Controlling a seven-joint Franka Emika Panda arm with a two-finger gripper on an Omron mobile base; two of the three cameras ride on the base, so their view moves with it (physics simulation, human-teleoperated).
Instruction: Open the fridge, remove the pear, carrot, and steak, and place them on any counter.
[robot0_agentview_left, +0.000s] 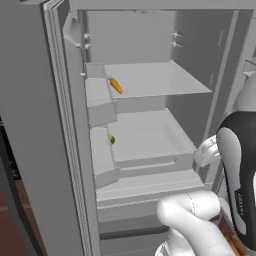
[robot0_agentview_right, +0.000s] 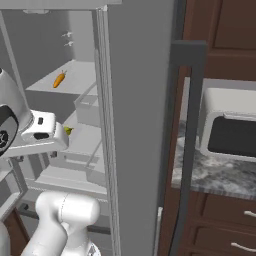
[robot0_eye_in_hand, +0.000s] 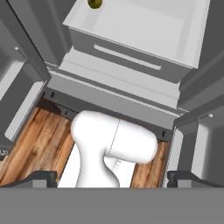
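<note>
The pincer (robot0_eye_in_hand: 112, 177) is spread wide and holds nothing; its two dark tips stand far apart at the bottom of the hand view, and it looks down at the lower part of the open fridge (robot0_agentview_left: 150, 165). The hand itself is near the right side of the fridge opening, at the level of the lower shelf.

Nearest ahead of the pincer is the front ledge of the fridge, then the lower shelf (robot0_eye_in_hand: 148, 26). At the left of this shelf, about midway back, lies the pear (robot0_eye_in_hand: 94, 3), small and yellow-green. I think it is the next thing to take. To do it well, the hand should go forward and to the left over the shelf, come down with the tips on both sides of the fruit, and close only when it is between them.

Farther and higher, on the upper shelf, lies the carrot (robot0_agentview_left: 115, 85), also toward the left. I cannot find the steak.

The door bins (robot0_agentview_left: 99, 100) out in front of the shelf may hinder the fingers. The counter (robot0_agentview_right: 220, 175), to the right beyond the fridge door, carries a white appliance (robot0_agentview_right: 227, 125).
</note>
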